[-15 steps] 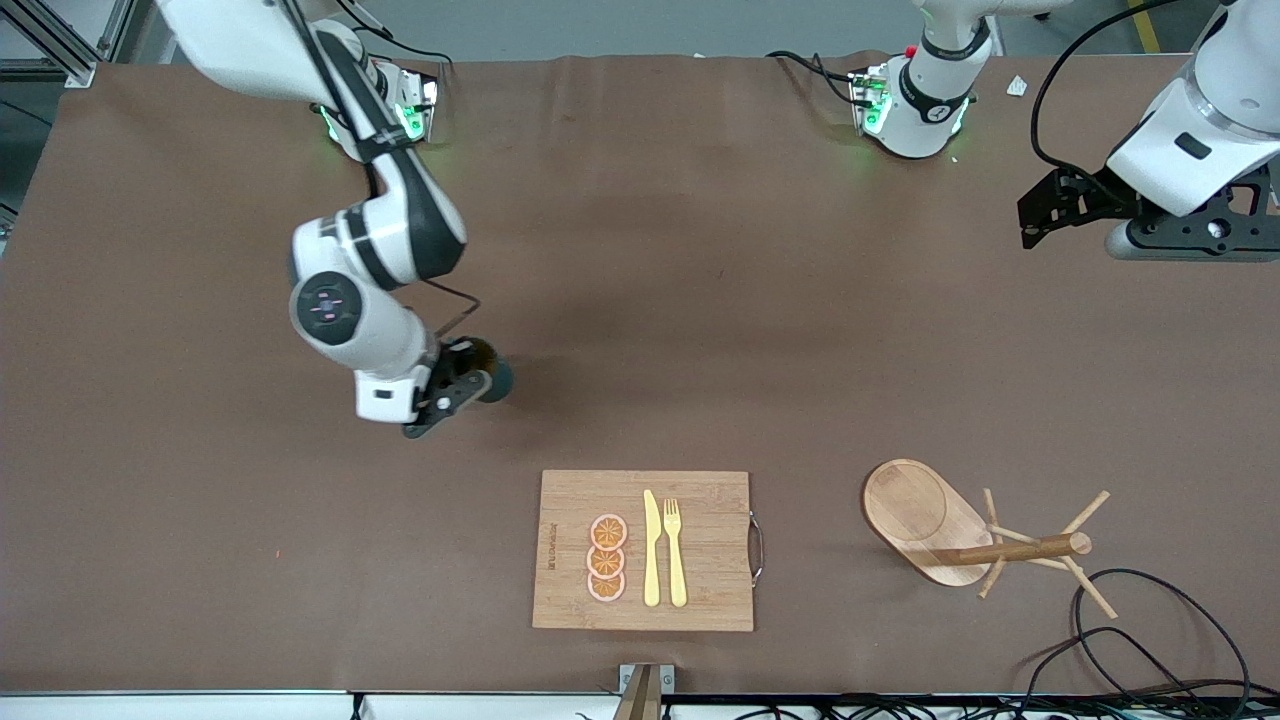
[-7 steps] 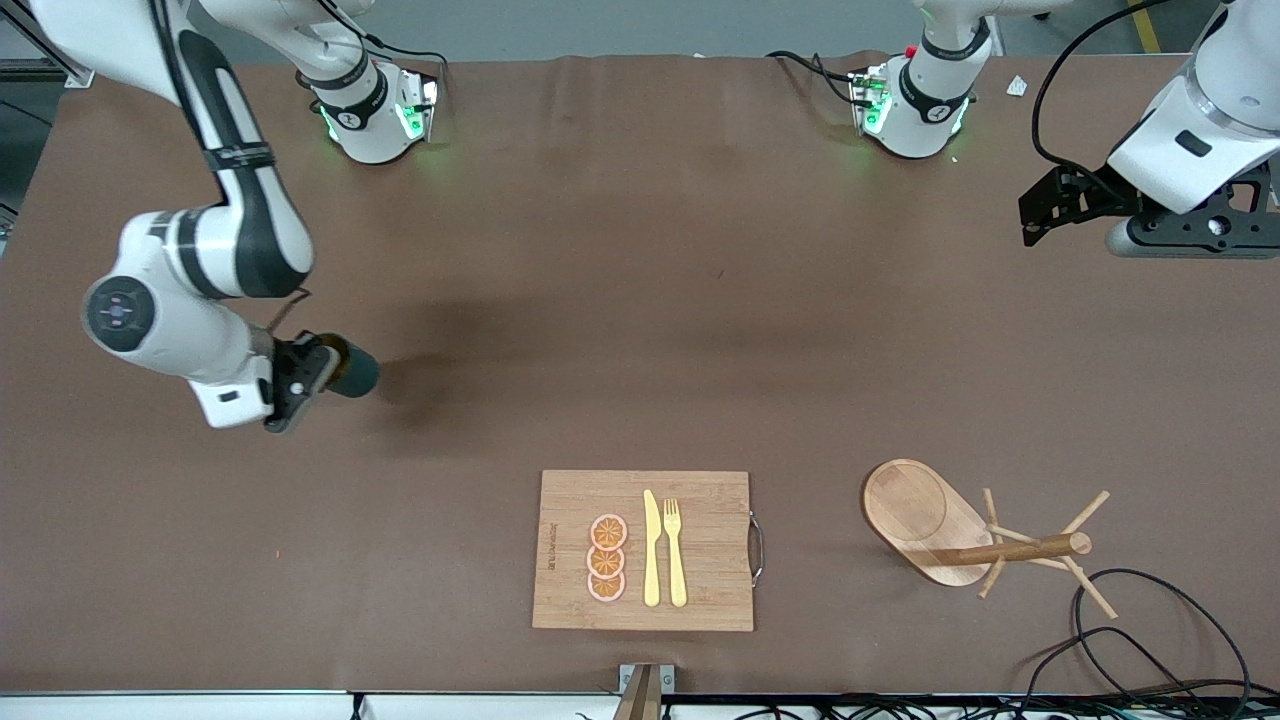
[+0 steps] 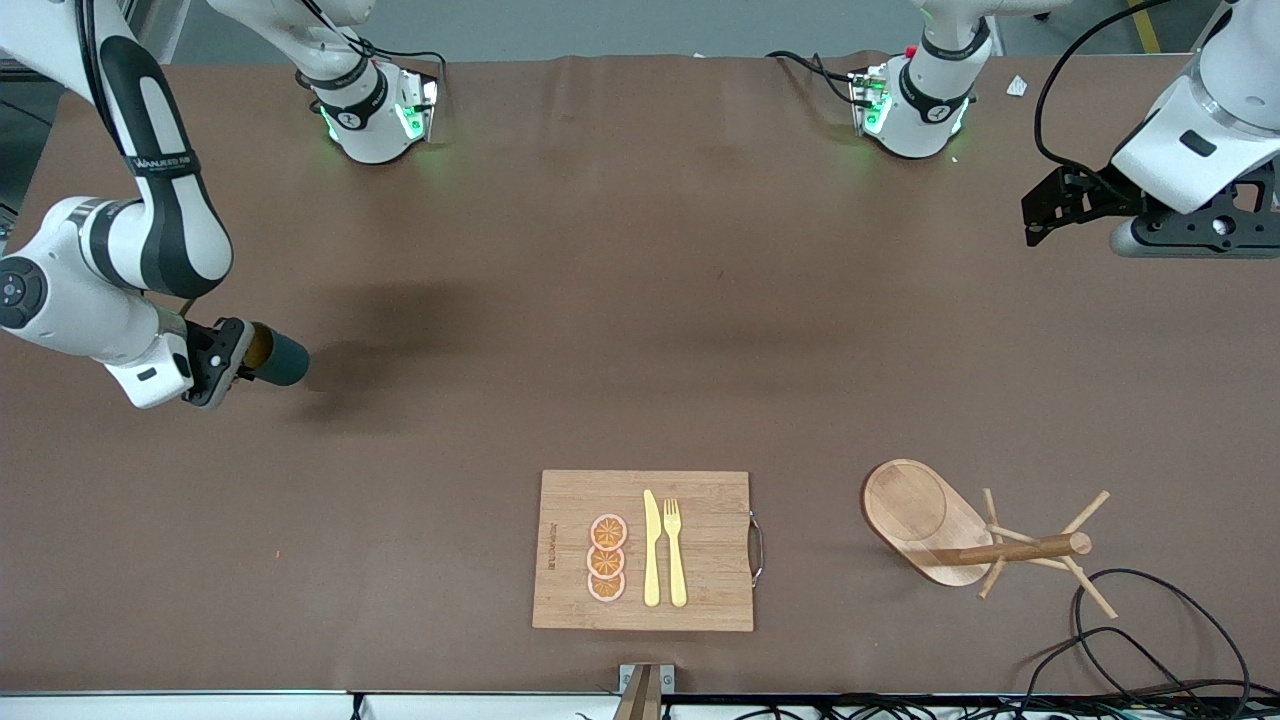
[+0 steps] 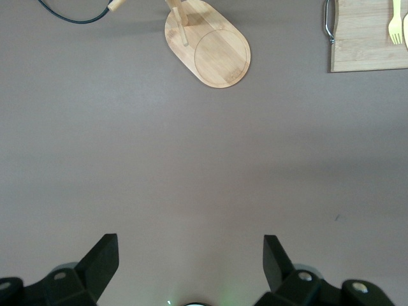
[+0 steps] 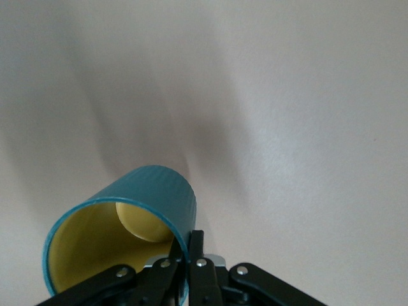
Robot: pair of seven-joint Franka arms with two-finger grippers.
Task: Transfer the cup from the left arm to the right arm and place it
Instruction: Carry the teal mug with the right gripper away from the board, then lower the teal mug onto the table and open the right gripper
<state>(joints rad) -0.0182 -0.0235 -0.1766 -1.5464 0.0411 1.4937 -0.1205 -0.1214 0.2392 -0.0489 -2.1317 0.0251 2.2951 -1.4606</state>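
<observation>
We pick things up at the right arm's end of the desk, and there is the right gripper, clamped tight on the wall of the cup, one finger inside the mouth and one outside, as the right wrist view makes plain. The cup hangs above the bare brown surface, held roughly upright, its long axis near vertical, closed bottom pointing toward the desk and open mouth turned back at the wrist. That is the relation to watch: to set it down upright, we judge the wrist has only to keep the mouth up while lowering. It is a smooth-looking dark teal cylinder with a glossy yellowish lining; we cannot make out the handle from here. Moving along toward the middle, nearer the front camera, lies the cutting board, flat pale bamboo with a metal handle at one edge, carrying three orange slices, a yellow knife and a yellow fork side by side. Next comes the wooden peg rack, standing upright, its oval base flat on the desk and pegs splayed out, with a black cable looping beside it. Up at the left arm's end, the left gripper waits in the air, fingers spread wide and empty, well apart from the cup.
</observation>
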